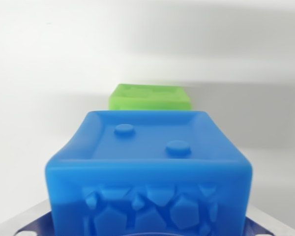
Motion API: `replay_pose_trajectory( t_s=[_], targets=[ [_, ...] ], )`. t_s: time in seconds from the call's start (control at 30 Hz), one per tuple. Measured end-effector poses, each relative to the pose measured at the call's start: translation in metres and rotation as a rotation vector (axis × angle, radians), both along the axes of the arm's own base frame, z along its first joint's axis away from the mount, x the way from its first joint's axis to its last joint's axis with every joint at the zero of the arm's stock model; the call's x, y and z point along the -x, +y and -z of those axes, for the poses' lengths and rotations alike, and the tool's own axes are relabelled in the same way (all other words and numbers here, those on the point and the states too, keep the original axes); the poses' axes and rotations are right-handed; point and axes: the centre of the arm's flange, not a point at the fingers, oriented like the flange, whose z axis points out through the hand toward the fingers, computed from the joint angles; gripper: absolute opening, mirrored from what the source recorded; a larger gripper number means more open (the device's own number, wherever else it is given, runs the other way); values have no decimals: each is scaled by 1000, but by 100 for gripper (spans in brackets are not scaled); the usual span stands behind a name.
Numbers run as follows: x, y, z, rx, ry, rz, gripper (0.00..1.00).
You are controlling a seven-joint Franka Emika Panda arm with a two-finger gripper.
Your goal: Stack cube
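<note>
Up close, blue cube (150, 172) hides green cube (150, 97) on white surface (39, 73); tool's state unclear.

The big cube (150, 172) is bright blue, with 2 raised round dots on its recessed top and a front face patterned in angular, pebble-like facets (a slightly deeper blue in the grooves). The smaller cube (150, 97) is lime green. The surface (39, 73) is plain white.
</note>
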Motion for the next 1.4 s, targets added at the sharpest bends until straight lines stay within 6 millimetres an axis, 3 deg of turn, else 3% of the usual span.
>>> replay_pose_trajectory(
  t_s=[0.43, 0.9, 0.93, 1.4],
  targets=[
    [1, -1, 30, 0, 0, 0, 0],
    [2, 0, 43, 0, -1, -1, 0],
    [2, 0, 43, 0, -1, -1, 100],
    [1, 0, 43, 0, -2, -2, 100]
  ],
)
